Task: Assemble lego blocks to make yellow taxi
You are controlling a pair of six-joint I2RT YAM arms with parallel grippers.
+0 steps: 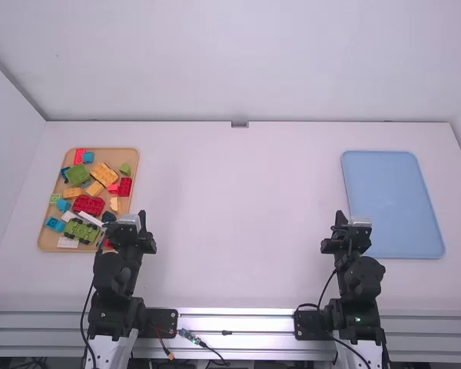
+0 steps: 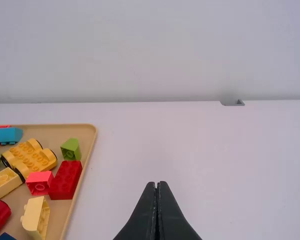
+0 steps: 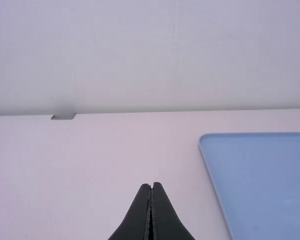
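Lying on the tray (image 2: 60, 212), the yellow chassis (image 2: 35, 159) is judged light, rigid and slightly slippery, best gripped squarely across its middle. The left claw (image 2: 157, 185) and right claw (image 3: 151, 186) are closed and empty.

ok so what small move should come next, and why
Probably open the left gripper and ease it toward the yellow wheeled base. The gripper is shut and empty, and that base, lying in the nearby tan tray, looks like a suitable chassis for the taxi.
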